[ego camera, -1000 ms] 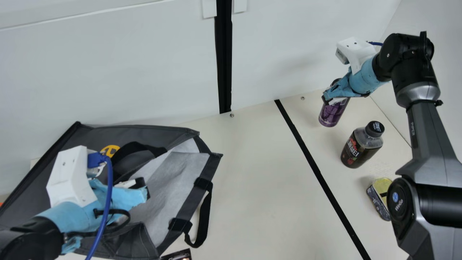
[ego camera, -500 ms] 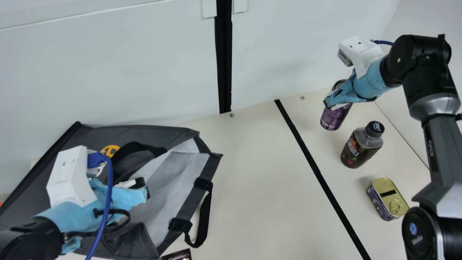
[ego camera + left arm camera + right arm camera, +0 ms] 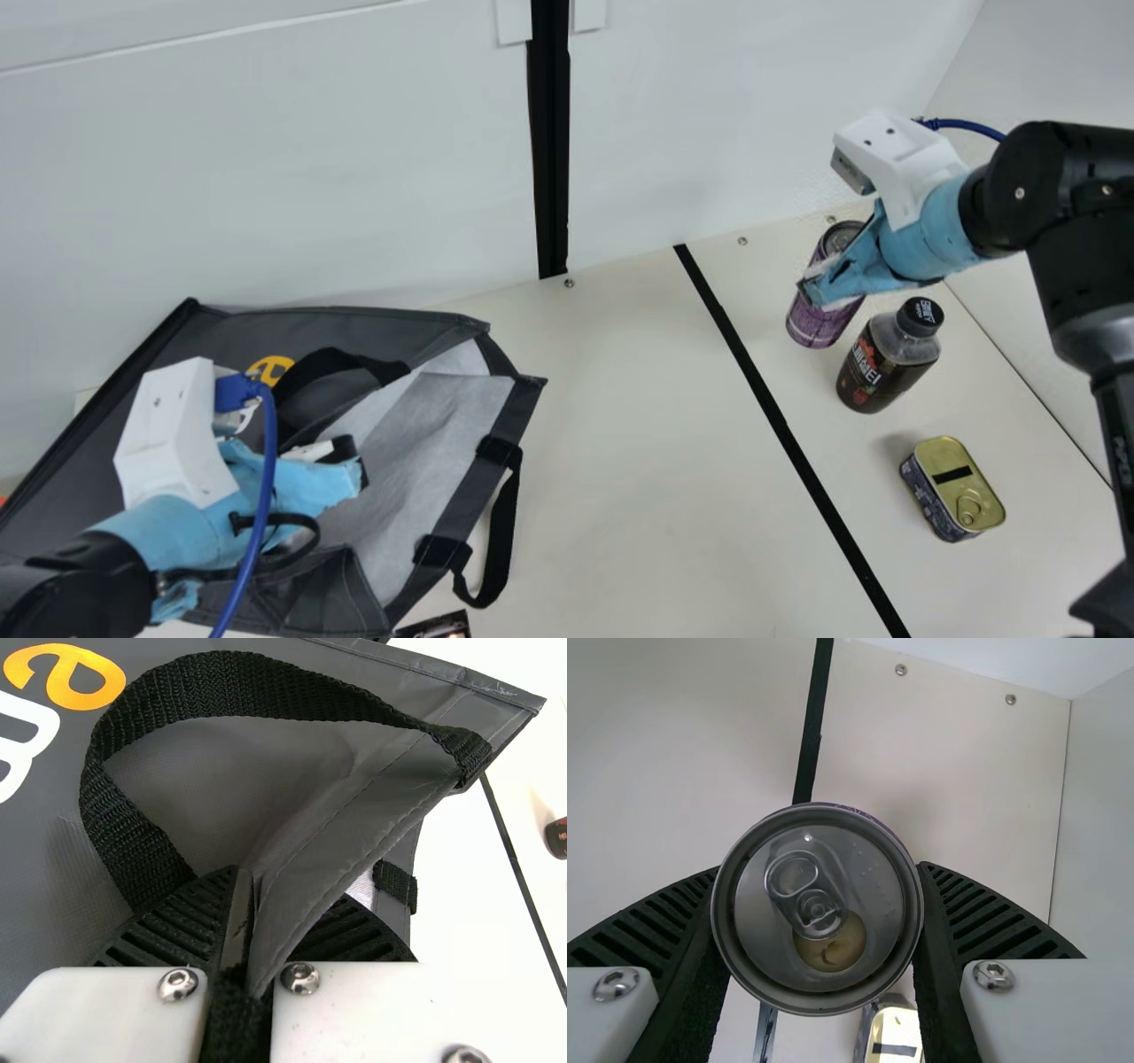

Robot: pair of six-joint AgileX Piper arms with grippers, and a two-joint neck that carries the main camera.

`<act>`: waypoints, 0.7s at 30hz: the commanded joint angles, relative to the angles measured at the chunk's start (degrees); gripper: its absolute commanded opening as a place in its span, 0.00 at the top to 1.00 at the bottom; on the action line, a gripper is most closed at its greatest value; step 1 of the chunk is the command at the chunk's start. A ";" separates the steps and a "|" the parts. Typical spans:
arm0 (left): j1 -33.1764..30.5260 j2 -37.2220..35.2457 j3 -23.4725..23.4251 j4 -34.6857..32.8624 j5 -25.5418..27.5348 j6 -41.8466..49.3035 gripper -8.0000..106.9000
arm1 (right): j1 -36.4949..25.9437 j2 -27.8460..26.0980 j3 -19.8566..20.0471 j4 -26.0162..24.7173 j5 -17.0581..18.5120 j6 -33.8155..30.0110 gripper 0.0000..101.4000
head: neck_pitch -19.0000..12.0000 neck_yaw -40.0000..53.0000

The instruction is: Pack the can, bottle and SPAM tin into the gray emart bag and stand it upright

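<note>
- Stretching across the scene, the cream table has a black stripe running from far to near, right of its middle.
- Over on the left lies the gray emart bag, flopped on its side, its mouth facing right and showing pale lining. One black handle arches over its upper side; another strap droops onto the table at the right.
- The robot's left gripper is at the bag's mouth, clenched on a fold of its gray rim beside the arched handle.
- Far right, the right gripper is grasping the can, a ribbed finger against either side.
- Just nearer than the can, the dark bottle stands upright, black cap on.
- That purple can is upright, ring tab on its opened top; whether its base touches the table, I can't tell.
- Nearest of the three, at the right, the SPAM tin sits flat, gold lid up.
- Some small dark thing pokes in at the near edge beside the bag, mostly cut off.
</note>
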 commanded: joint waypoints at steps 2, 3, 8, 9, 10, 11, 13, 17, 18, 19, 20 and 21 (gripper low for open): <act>0.00 0.00 0.00 0.00 0.00 0.00 1.00 | 0.37 -2.78 2.72 0.38 -0.03 -0.81 1.00 | -1.30 -0.05; 0.00 0.00 0.00 0.00 0.00 0.00 1.00 | 0.51 -3.56 3.50 0.42 -0.03 -1.14 1.00 | -1.30 -0.05; 0.00 0.00 0.00 0.00 0.00 0.00 1.00 | 1.23 -7.16 7.11 0.60 -0.03 -2.92 1.00 | -1.30 -0.05; 0.00 0.00 0.00 0.00 0.00 0.00 1.00 | 1.40 -7.84 7.79 0.62 -0.03 -3.29 1.00 | -1.30 -0.05; 0.00 0.00 0.00 0.00 0.00 0.00 1.00 | 1.57 -8.48 8.43 0.63 -0.03 -3.66 1.00 | -1.30 -0.05; 0.00 0.00 0.00 0.00 0.00 0.00 1.00 | 1.77 -9.12 9.07 0.63 -0.03 -4.00 1.00 | -1.30 -0.05; 0.00 0.00 0.00 0.00 0.00 0.00 1.00 | 2.12 -10.32 10.29 0.68 -0.03 -4.75 1.00 | -1.30 -0.05; 0.00 0.00 0.00 0.00 0.00 0.00 1.00 | 2.90 -12.54 12.49 0.83 -0.03 -6.07 1.00 | -1.30 -0.05; 0.00 0.00 0.00 0.00 0.00 0.00 1.00 | 3.13 -13.07 13.01 0.87 -0.03 -6.35 1.00 | -1.30 -0.05; 0.00 0.00 0.00 0.00 0.00 0.00 1.00 | 3.32 -13.55 13.49 0.93 -0.03 -6.67 1.00 | -1.30 -0.05; 0.00 0.00 0.00 0.00 0.00 0.00 1.00 | 3.56 -14.04 13.98 0.99 -0.03 -6.96 1.00 | -1.30 -0.05; 0.00 0.00 0.00 0.00 0.00 0.00 1.00 | 3.75 -14.50 14.45 1.07 -0.03 -7.26 1.00 | -1.30 -0.05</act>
